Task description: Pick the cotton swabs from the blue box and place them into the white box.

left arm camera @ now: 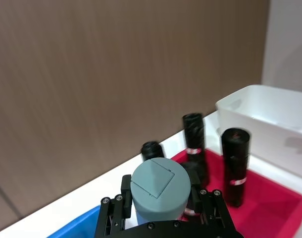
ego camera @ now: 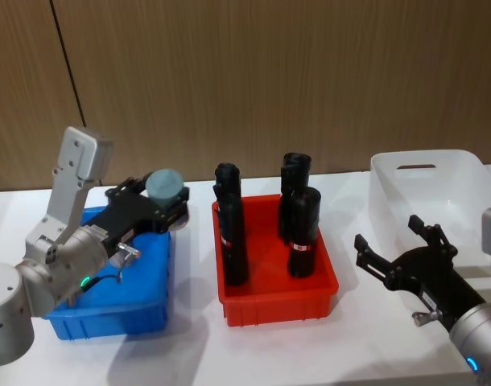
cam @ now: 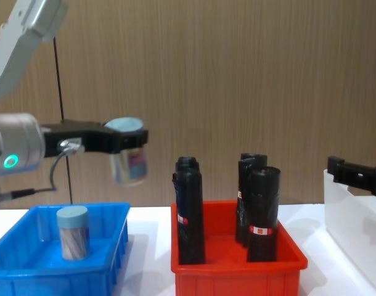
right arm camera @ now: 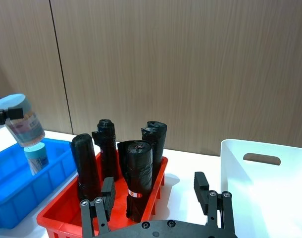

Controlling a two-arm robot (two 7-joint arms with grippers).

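Note:
My left gripper (ego camera: 170, 203) is shut on one jar of cotton swabs (ego camera: 164, 184), clear with a pale grey-blue lid. It holds the jar (cam: 128, 157) tilted in the air above the right end of the blue box (cam: 117, 259). The left wrist view shows the lid (left arm camera: 160, 184) between the black fingers (left arm camera: 114, 210). A second jar of cotton swabs (cam: 73, 232) stands upright inside the blue box (ego camera: 109, 318). The white box (ego camera: 390, 193) sits at the far right. In front of it my right gripper (ego camera: 388, 235) hovers open with nothing between its fingers.
A red bin (ego camera: 278, 307) with four tall black rolls (ego camera: 233, 233) stands between the blue box and the white box. A wood-panelled wall runs behind the white table (ego camera: 350, 354).

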